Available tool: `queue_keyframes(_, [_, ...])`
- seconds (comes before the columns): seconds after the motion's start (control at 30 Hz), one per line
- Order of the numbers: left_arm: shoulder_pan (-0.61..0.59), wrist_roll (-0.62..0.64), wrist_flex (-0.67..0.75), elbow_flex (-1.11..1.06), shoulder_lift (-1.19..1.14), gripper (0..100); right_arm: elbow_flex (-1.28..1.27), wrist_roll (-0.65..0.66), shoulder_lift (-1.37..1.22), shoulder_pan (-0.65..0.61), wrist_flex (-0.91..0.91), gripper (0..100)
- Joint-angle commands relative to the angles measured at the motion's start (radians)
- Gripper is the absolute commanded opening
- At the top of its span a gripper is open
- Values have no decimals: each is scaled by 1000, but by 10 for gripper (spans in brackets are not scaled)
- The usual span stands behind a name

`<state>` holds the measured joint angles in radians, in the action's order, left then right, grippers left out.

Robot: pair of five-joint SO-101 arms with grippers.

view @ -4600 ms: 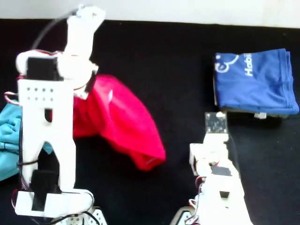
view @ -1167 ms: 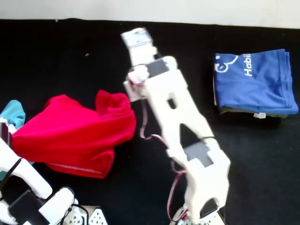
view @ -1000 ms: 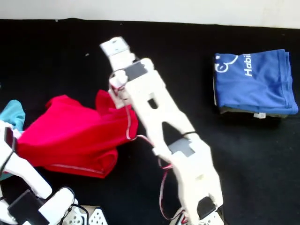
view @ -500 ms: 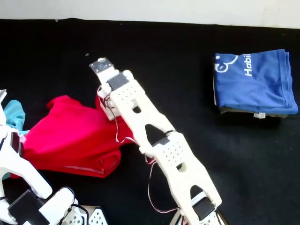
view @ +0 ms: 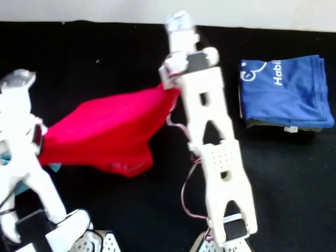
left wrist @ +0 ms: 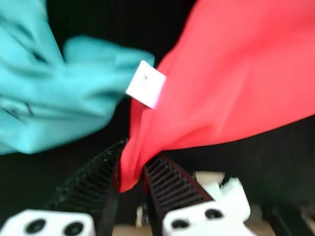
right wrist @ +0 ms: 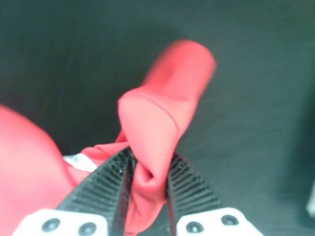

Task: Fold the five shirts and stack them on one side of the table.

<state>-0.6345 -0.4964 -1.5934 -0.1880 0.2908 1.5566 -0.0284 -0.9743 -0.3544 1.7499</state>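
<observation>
A red shirt (view: pixel 113 131) hangs stretched above the black table (view: pixel 105 52) between both arms. My right gripper (view: pixel 169 90) is shut on its right end near the table's back middle; the wrist view shows a bunched red fold (right wrist: pixel 157 132) pinched between the black pads (right wrist: pixel 189 189). My left gripper (view: pixel 41 147) is shut on the shirt's left end at the left edge; red cloth (left wrist: pixel 216 93) with a white tag (left wrist: pixel 145 90) runs out of its jaws. A teal shirt (left wrist: pixel 44 98) lies crumpled under the left arm. A folded blue shirt (view: pixel 286 92) lies at the right.
The blue shirt rests on top of another folded garment (view: pixel 283 126) near the table's right edge. A pale wall (view: pixel 236 13) runs behind the table's far edge. Bare black tabletop lies between the right arm (view: pixel 215 157) and the stack.
Both arms have lifted the red shirt off the table. The right arm swung from the left-middle toward the back centre, pulling the shirt taut; the left arm came down at the left edge.
</observation>
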Motion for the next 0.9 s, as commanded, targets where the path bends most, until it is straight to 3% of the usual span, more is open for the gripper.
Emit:
queue_keyframes(0.0, [90, 68, 2, 232, 39, 10, 64, 14, 163, 104, 15, 6])
queue_keyframes(0.1, [142, 92, 2, 390, 39, 10, 4, 103, 283, 160, 16, 6])
queue_keyframes(0.23, [200, 114, -29, 581, 39, 10, -166, 107, 489, 211, 16, 6])
queue_keyframes(0.43, [303, 114, -130, 708, 36, 10, -737, 106, 834, 200, 15, 6])
queue_keyframes(0.57, [325, 114, -141, 591, 38, 10, -1221, 106, 1032, 197, -47, 6])
queue_keyframes(0.87, [321, 106, -140, 62, 38, 10, -2239, 150, 1584, 229, -450, 6])
